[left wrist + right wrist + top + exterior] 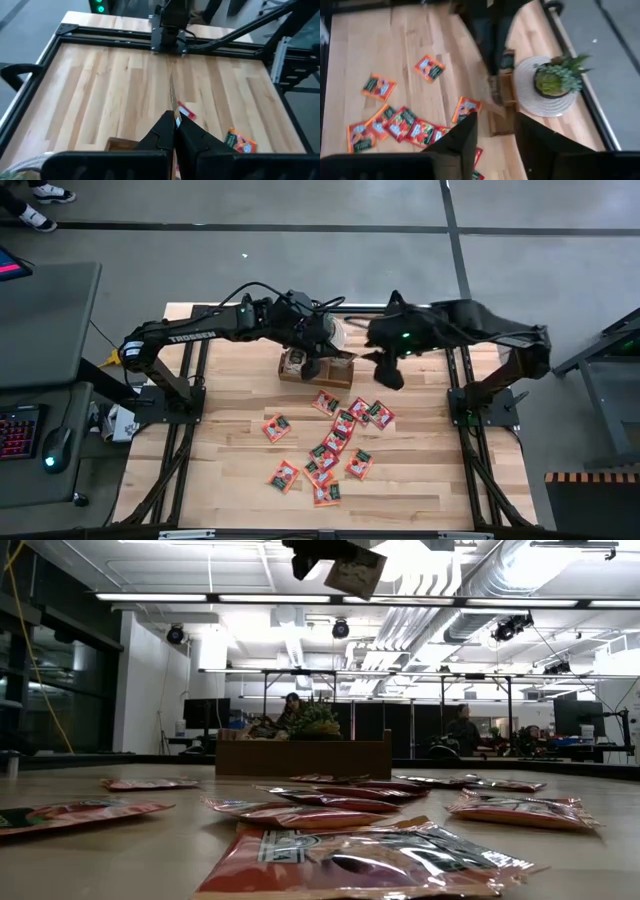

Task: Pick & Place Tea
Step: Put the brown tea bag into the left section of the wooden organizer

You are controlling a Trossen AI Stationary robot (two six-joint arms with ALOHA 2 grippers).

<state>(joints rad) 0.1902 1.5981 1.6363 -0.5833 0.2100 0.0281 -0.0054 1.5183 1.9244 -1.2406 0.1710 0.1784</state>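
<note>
left pincer [174, 131]: pinching a pale sachet [354, 572] above tray [316, 369] | right pincer [495, 131]: spread, empty

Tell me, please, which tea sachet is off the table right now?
The pale beige square sachet, pinched in the left tool above the brown wooden tray; the red-orange sachets lie flat.

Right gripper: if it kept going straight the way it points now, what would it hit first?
Probably the pale sachet in the left gripper, which hangs just beyond the right gripper and its open fingers; the wooden tray lies farther below, and depth is unclear.
</note>
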